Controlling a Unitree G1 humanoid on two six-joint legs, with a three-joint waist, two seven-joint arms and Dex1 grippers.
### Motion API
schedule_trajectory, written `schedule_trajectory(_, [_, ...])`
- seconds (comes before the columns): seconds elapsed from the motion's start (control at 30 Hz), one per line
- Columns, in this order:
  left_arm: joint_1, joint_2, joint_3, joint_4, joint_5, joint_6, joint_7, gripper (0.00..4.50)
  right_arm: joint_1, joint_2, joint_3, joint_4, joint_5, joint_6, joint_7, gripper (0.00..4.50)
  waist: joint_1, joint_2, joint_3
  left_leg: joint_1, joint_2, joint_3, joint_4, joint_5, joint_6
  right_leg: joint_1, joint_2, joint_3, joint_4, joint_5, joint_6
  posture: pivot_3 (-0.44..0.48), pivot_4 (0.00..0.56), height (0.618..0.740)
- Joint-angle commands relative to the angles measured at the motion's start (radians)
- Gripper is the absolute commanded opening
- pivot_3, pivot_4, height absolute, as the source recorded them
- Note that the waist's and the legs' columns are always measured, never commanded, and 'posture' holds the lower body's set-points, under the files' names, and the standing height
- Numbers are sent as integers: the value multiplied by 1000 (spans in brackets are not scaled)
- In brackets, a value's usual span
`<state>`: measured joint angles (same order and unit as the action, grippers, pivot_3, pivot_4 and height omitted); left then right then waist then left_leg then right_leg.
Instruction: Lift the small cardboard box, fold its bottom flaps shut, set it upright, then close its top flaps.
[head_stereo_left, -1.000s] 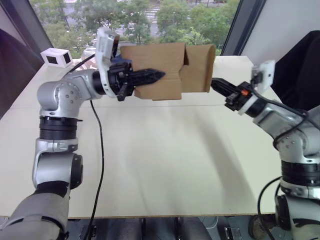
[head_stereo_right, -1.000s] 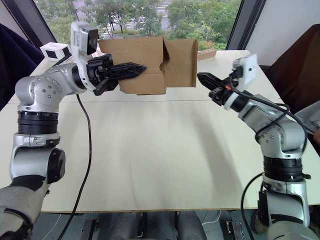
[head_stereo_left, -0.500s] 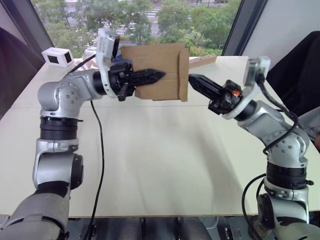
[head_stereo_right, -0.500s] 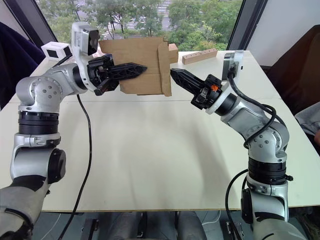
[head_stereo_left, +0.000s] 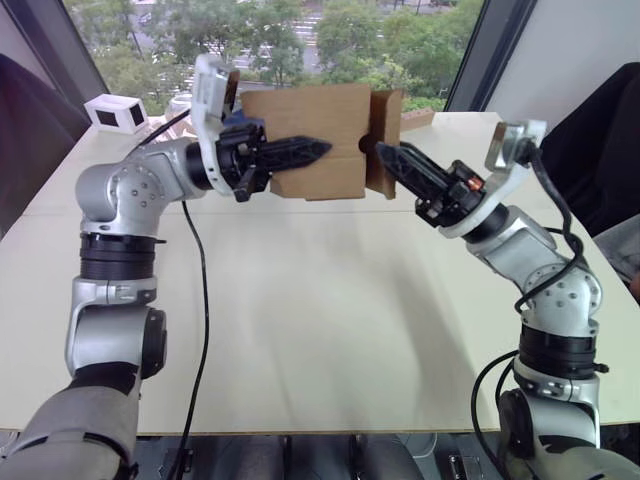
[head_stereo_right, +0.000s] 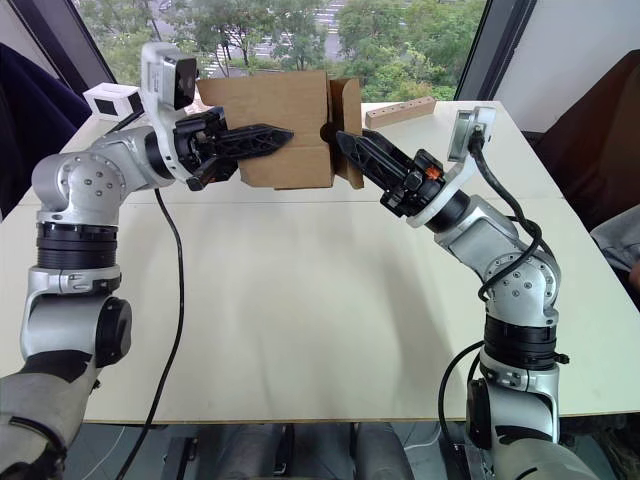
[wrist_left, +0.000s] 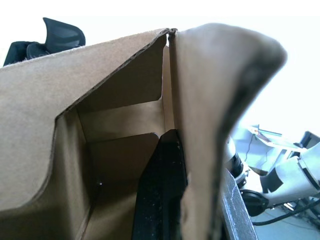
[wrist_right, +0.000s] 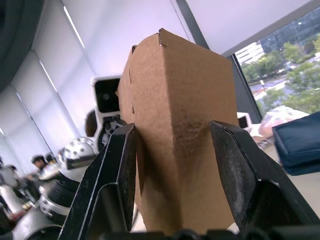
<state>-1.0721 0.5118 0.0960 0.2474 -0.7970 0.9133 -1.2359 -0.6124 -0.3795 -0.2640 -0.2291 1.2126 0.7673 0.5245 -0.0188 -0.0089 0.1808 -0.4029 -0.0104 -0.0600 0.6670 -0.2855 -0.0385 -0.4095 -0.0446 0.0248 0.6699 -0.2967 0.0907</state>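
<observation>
The box (head_stereo_left: 318, 140) is lifted above the table (head_stereo_left: 300, 330), gripped by the left gripper (head_stereo_left: 300, 152), while the right gripper (head_stereo_right: 350, 150), fingers wide, presses an end flap not yet shut.

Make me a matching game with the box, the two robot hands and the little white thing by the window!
Things:
1. small cardboard box
2. left gripper
3. right gripper
4. small white box

States:
a. sits on the far table corner
b. held up in the air
c. open, fingers either side of an end flap
d. clamped on the box's side wall

Pairs: 1-b, 2-d, 3-c, 4-a
</observation>
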Motion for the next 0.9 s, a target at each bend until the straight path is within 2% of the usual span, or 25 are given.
schedule_trajectory(0.03, [-16,14,26,-22,-17,-1,-1,0,2,28,-30,-21,83,0,-14,2385,-1,0,0,0,0,0,0,0,0,0,0,0,0,0,0,0,150,740])
schedule_trajectory(0.2, [-19,14,26,-21,-16,-3,0,0,17,51,-40,-29,157,7,-32,2385,-1,0,0,0,0,0,0,0,0,0,0,0,0,0,0,0,150,740])
schedule_trajectory(0.47, [-20,16,26,-23,-17,-1,-1,0,28,72,-10,0,42,-62,-65,2385,-1,0,0,0,0,0,0,0,0,0,0,0,1,0,0,0,150,740])
schedule_trajectory(0.57, [-14,16,25,-29,-20,1,-2,0,25,77,-4,1,25,-73,-61,1698,-1,0,0,0,0,0,0,0,0,-1,0,0,1,0,0,0,150,740])
schedule_trajectory(0.67, [-12,16,26,-32,-22,4,-1,0,26,88,-2,-8,36,-73,-54,461,-1,0,0,0,0,0,0,0,0,-1,0,0,1,0,0,0,150,740])
schedule_trajectory(0.9, [-8,17,25,-31,-23,1,7,0,46,89,1,-37,62,-50,-44,461,-1,0,0,0,0,0,0,0,0,-1,0,0,1,0,0,0,150,740])
